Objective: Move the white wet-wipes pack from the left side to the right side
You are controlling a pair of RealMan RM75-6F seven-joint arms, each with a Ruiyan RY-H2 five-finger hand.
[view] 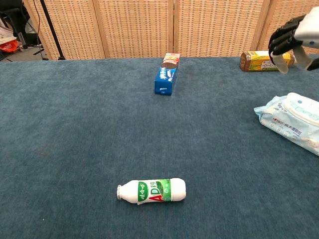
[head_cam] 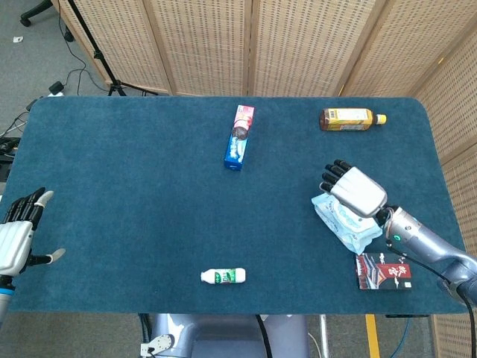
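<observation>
Blue cloth: the table [head_cam: 134,194] is covered by it in both views.

Head view
- Wet-wipes pack [head_cam: 344,224]: seen lying flat on the right side of the table, partly hidden under the right hand.
- Right hand [head_cam: 354,189]: held over the pack's far edge, its dark fingers [head_cam: 333,171] loosely curled and pointed toward the table's middle; nothing is gripped. Whether the palm touches the pack cannot be told here.
- Left hand [head_cam: 16,237]: seen at the left table edge, fingers apart, nothing held.
- Cookie box [head_cam: 238,138]: laid lengthwise near the far middle.
- Tea bottle [head_cam: 352,118]: laid on its side at the far right.
- Small white bottle [head_cam: 223,276]: laid on its side near the front edge.
- Red packet [head_cam: 384,271]: laid just in front of the pack, by the right forearm.

Chest view
- Wet-wipes pack [view: 291,119]: shown resting on the cloth at the right frame edge.
- Right hand [view: 294,37]: raised clear above the pack, fingers [view: 279,40] loosely curled and empty.
- Small white bottle [view: 152,191]: shown lying in the foreground.
</observation>
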